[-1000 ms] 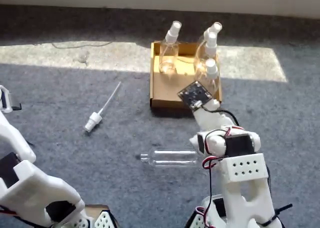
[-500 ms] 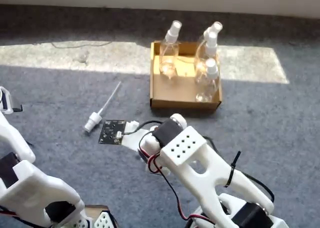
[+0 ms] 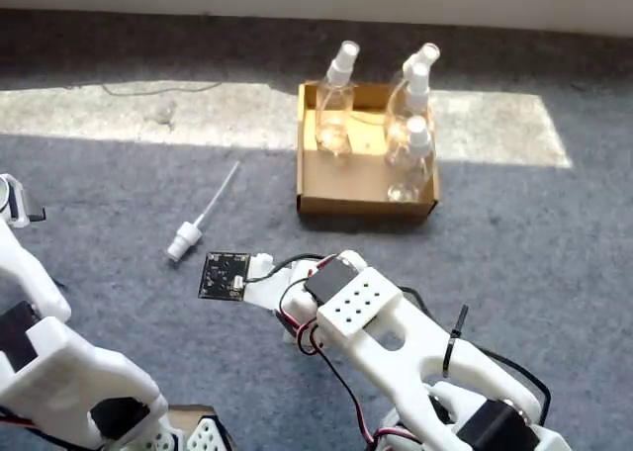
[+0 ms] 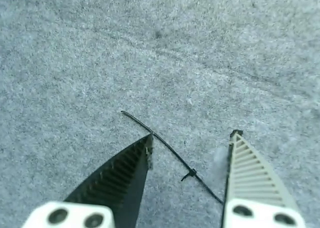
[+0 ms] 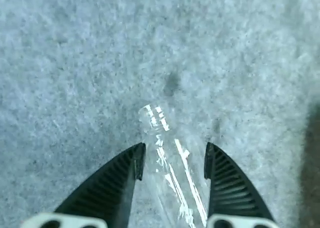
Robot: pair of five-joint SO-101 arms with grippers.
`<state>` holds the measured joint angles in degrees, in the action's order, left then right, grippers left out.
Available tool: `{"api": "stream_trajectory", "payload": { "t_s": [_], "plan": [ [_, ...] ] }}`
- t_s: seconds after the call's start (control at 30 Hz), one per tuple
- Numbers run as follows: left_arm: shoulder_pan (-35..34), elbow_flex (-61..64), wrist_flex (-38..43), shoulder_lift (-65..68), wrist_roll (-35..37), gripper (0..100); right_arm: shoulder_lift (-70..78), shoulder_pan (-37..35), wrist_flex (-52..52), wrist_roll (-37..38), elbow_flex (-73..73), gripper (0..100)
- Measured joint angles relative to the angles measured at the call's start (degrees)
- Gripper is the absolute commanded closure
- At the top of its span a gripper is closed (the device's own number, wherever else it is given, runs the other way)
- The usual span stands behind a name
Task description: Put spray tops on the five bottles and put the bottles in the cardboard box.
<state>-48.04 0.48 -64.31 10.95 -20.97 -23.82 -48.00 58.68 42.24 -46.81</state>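
The right gripper is hanging over the last bottle, jaws partly open and straddling it just behind the neck, gripping nothing yet. I cannot tell whether the fingers are touching the plastic. The bottle is lying on its side on the carpet, near the middle, under the right arm.

The main risk is sitting right here. The bottle is round, smooth and light, so jaws closing off-centre are likely to be rolling it sideways or squeezing it out forward. A hold this close to the tapering shoulder is also likely to be slipping once lifted.

The left gripper is standing partly open over bare carpet, holding nothing, with a black tie lying below it.

The loose top is lying left of the box and a little nearer. Its long thin tube is going to be hard to feed into a narrow neck if the bottle is tilting in the grip.

Four capped bottles are crowding the far and right parts of the box, so a careless drop risks toppling them.
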Motion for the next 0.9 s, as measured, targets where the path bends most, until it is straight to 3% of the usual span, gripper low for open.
{"api": "stream_trajectory", "payload": {
  "t_s": [0.23, 0.4, 0.6, 0.9],
  "plan": [
    [0.0, 0.0, 0.1, 0.0, 0.0, 77, 0.0, 0.0, -0.5, 0.8, -0.3, 84.2],
    [0.0, 0.0, 0.1, 0.0, 0.0, 77, 0.0, 0.0, 5.5, 4.7, -0.3, 83.9],
    [0.0, 0.0, 0.1, 0.0, 0.0, 77, 0.0, 0.0, 9.7, 5.6, -0.3, 74.0],
    [0.0, 0.0, 0.1, 0.0, 0.0, 77, 0.0, 0.0, 12.1, 7.2, -0.3, 73.8]
  ]
}}
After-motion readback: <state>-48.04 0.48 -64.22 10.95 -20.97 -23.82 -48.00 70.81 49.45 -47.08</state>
